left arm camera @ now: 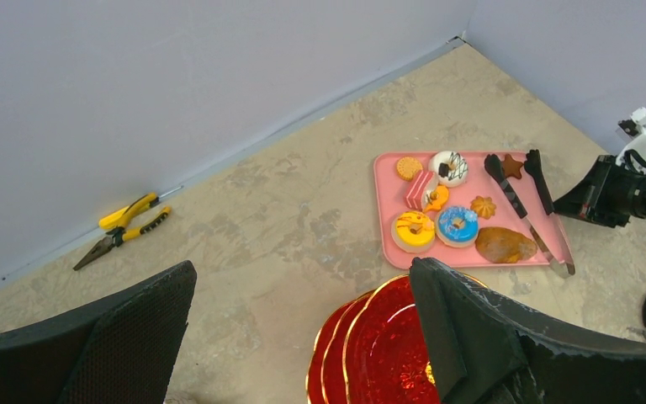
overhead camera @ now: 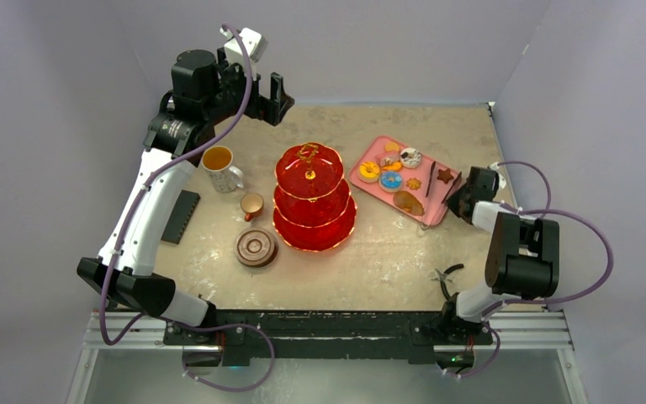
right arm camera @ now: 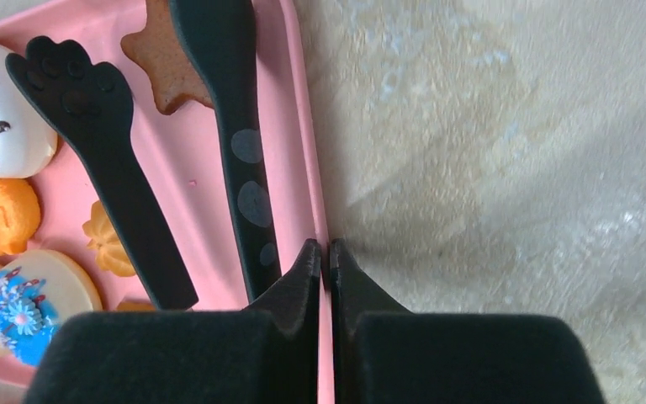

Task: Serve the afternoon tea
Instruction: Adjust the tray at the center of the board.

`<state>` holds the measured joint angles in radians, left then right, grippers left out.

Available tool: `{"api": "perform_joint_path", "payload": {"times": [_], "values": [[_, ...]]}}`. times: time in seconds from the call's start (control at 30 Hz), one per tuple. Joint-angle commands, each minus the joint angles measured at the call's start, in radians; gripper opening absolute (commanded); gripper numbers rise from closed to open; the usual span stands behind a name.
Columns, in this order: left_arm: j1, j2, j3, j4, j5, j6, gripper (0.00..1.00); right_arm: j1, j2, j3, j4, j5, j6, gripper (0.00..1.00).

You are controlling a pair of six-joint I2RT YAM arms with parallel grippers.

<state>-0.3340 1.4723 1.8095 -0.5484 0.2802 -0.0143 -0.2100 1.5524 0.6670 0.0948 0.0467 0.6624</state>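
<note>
The red three-tier stand (overhead camera: pixel 313 198) with its gold handle stands mid-table, and its tiers show empty. The white mug of amber tea (overhead camera: pixel 219 164), the small brown cup (overhead camera: pixel 251 204) and the brown saucer (overhead camera: pixel 256 248) stand to its left. Small colourful pastries (overhead camera: pixel 391 178) lie on the pink tray (overhead camera: pixel 431 210) beside the black tongs (overhead camera: pixel 431 178). My left gripper (overhead camera: pixel 271 99) is open and empty, raised at the back; its wrist view looks down on the stand (left arm camera: pixel 387 345). My right gripper (right arm camera: pixel 325 252) is shut on the tray's right rim (right arm camera: pixel 313 168), next to the tongs (right arm camera: pixel 244 151).
Yellow pliers (left arm camera: pixel 122 227) lie by the back wall. Small black pliers (overhead camera: pixel 450 273) lie near the right arm's base. A black ridged bar (overhead camera: pixel 181 216) lies at the left table edge. Walls close the table at the back and both sides.
</note>
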Motion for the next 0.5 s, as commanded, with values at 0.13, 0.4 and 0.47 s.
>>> {"api": "perform_joint_path", "payload": {"times": [0.13, 0.4, 0.47], "values": [[0.006, -0.018, -0.002, 0.007, 0.017, 0.010, 0.99, -0.005, 0.113, 0.241, -0.090, 0.155, -0.127, 0.00], [0.006, -0.020, 0.001, -0.009, 0.026, 0.049, 0.99, -0.004, 0.379, 0.461, -0.171, 0.074, -0.345, 0.00], [0.006, -0.018, 0.001, -0.013, 0.030, 0.055, 0.99, 0.001, 0.370, 0.453, -0.185, 0.096, -0.349, 0.00]]}}
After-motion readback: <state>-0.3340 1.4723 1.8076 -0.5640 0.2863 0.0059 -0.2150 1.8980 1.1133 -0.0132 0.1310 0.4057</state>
